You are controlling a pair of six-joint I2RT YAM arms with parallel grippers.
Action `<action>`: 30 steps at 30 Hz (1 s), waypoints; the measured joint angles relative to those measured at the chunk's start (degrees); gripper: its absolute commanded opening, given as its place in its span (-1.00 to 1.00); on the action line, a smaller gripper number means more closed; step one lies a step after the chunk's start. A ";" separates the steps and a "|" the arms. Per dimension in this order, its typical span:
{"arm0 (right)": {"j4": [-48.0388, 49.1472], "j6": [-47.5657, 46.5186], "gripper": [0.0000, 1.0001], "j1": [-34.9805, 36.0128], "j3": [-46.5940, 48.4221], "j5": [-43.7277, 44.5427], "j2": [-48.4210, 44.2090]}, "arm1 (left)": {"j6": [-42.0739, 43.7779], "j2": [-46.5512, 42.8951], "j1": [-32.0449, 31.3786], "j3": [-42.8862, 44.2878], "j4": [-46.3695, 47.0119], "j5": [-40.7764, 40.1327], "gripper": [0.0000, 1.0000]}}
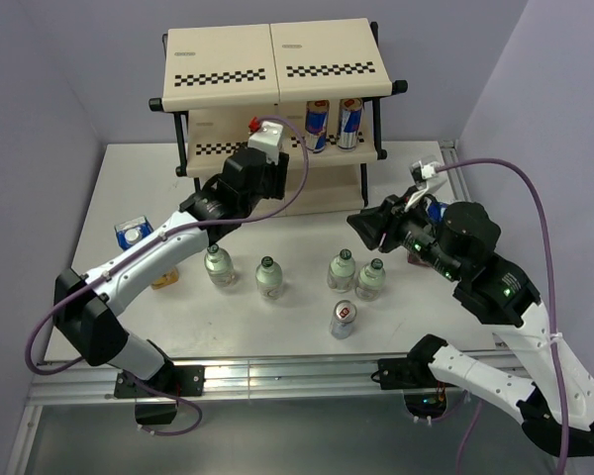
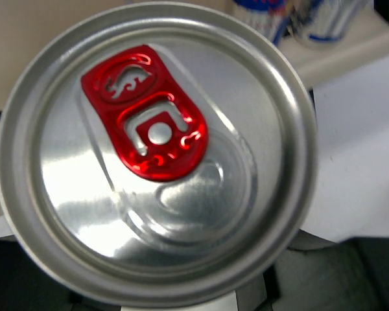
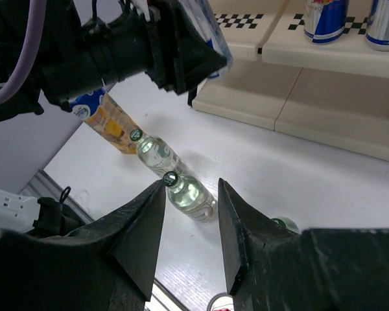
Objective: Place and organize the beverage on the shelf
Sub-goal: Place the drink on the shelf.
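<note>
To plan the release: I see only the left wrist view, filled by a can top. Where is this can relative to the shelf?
Observer: The held can, in the left gripper, is at the front of the shelf's middle tier, left of the two shelved cans.
Operator: Where is the right arm?
Observer: The right gripper is open and empty, above the table.
Operator: What waits on the table?
Observer: Four bottles and one loose can.

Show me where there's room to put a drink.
The shelf has a bare top tier. Its middle tier is free left of two cans, where the left gripper holds a third can. The table is bare left of the shelf. Crowded: the four bottles and single can mid-table.
</note>
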 measured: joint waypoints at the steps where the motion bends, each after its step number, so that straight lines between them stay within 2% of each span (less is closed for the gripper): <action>1: -0.07 -0.07 -0.09 0.00 -0.17 0.11 -0.50 | 0.00 0.00 0.33 0.00 1.11 -0.59 -0.99; 6: -0.11 -0.26 -0.08 0.00 -1.46 0.35 -2.82 | -0.17 0.11 1.18 -1.01 9.60 -4.04 -0.99; 11: -0.09 -0.17 -0.09 0.00 -2.19 0.07 -4.74 | -0.44 3.61 1.92 0.50 13.33 -6.12 -0.99; 17: 0.22 0.22 -0.09 0.00 -4.20 -1.42 -5.86 | -0.87 9.01 3.21 0.90 14.21 -7.78 -0.99; 24: 0.37 0.26 -0.08 0.00 -4.72 -3.02 -6.03 | -1.31 9.90 4.48 0.94 15.56 -9.97 -0.99; 30: 1.18 0.70 -0.08 0.00 -5.11 -4.70 -7.06 | -2.27 11.43 5.79 2.58 15.54 -10.86 -0.62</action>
